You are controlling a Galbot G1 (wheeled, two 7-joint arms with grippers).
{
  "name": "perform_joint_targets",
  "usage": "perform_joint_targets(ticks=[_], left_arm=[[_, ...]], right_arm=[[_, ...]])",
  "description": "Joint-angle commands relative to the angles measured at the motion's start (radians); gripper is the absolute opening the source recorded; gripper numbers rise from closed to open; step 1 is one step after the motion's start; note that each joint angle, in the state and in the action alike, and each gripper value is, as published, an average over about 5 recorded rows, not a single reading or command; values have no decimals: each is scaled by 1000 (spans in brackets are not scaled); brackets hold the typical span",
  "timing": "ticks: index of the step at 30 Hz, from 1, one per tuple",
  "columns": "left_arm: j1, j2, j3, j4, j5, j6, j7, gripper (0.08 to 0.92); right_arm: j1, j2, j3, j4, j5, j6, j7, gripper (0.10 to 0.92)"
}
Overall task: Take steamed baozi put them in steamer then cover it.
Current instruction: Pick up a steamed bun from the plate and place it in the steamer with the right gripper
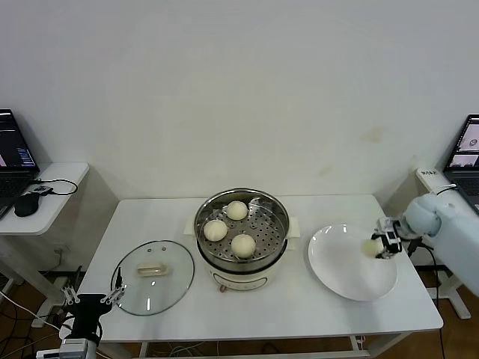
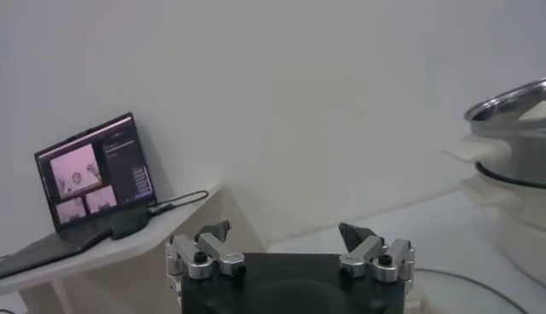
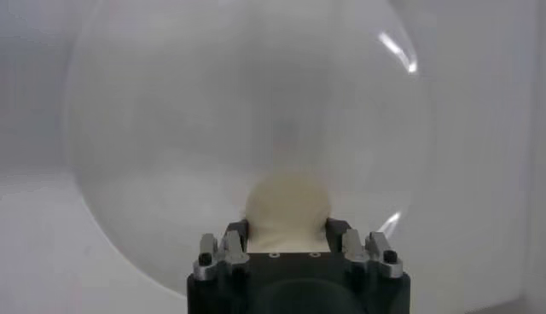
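Note:
The steamer point(image 1: 242, 258) stands mid-table with three baozi on its perforated tray: one at the back point(image 1: 236, 210), one on the left point(image 1: 215, 230), one at the front point(image 1: 243, 244). My right gripper point(image 1: 385, 245) is shut on the fourth baozi point(image 1: 372, 246) over the right part of the white plate point(image 1: 352, 277). In the right wrist view the baozi point(image 3: 286, 205) sits between the fingers of the right gripper point(image 3: 286, 230), with the plate point(image 3: 247, 102) behind it. My left gripper point(image 1: 93, 299) is open and empty, held well up at the table's front left corner; the left wrist view shows it point(image 2: 284, 232) too.
The glass lid point(image 1: 153, 288) with a cream handle lies flat on the table left of the steamer. The left wrist view shows the steamer's side point(image 2: 512, 119). A side table with a laptop point(image 2: 90, 175) and a mouse point(image 1: 26, 203) stands far left. Another laptop point(image 1: 468, 149) is far right.

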Motion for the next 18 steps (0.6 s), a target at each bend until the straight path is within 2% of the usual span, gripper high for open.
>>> perform_joint_targets(ticks=[1,9,14,18], left_arm=[[-4,2,9,-5,1,2,1,823],[-8,6,3,-10,-7,4,1,823],[-5,3,-2,-19,-9,3,1,823],[-3,-1,-10,-29,-9,3,0,823]], right_arm=[[483,-49,-354,270,331,-157,1,583],[733,149,-550,340,610,-311,103,593],[747,284,-587,313,703,-387,165,594],[716,372,-607,274,720,-425,196,594]])
